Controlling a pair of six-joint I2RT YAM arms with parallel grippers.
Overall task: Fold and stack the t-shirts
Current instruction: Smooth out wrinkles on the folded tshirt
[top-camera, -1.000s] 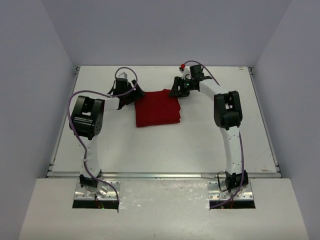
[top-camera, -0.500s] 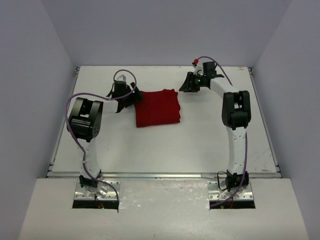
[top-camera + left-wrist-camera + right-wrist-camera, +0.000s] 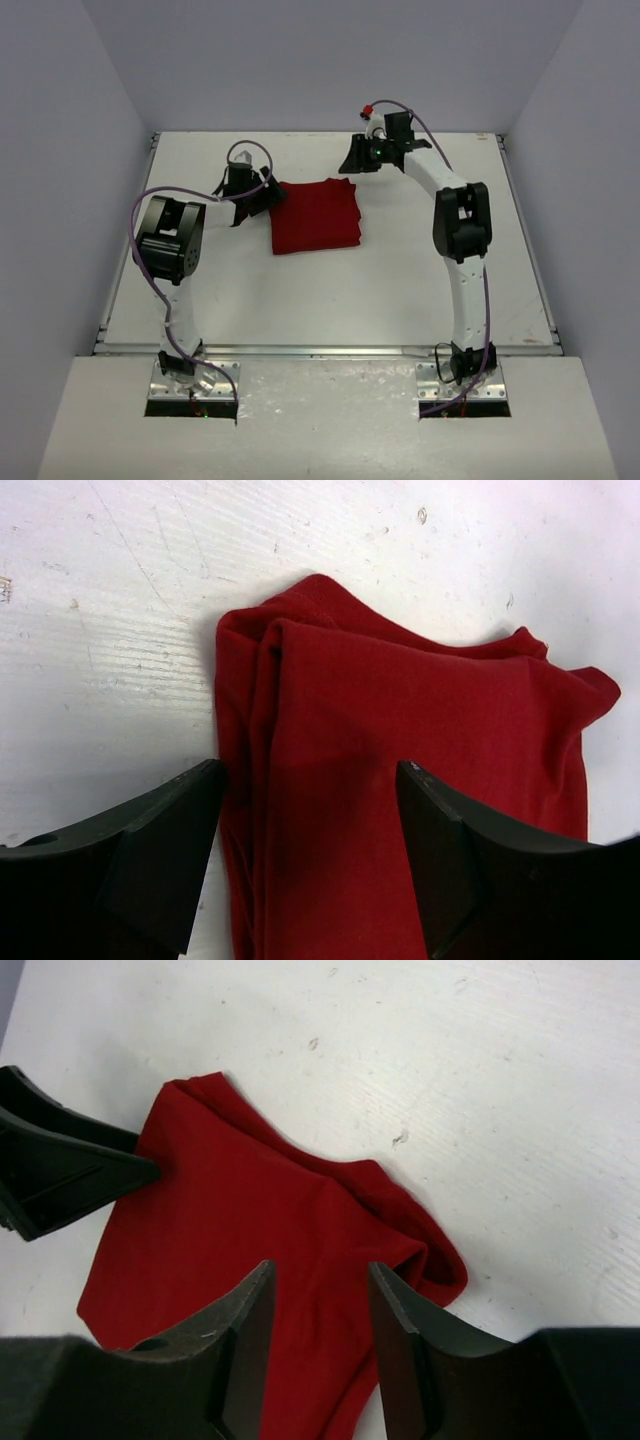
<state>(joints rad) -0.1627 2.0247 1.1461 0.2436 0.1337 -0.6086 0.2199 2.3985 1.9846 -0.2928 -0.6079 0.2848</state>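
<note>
**Both arms reach forward with their grippers open**

Your left arm (image 3: pixel 172 245) rises from its base, bends at the elbow and sends its forearm forward and inward. Your left gripper (image 3: pixel 308 780) sits low, with its jaws spread wide. Your right arm (image 3: pixel 462 225) reaches further forward, and its forearm also turns inward, so the two wrists angle toward each other. Your right gripper (image 3: pixel 320 1270) tilts down toward the left one, with its jaws apart.

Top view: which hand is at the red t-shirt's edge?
The left hand, at the t-shirt's far-left corner; the right hand sits beyond the far-right corner.
</note>
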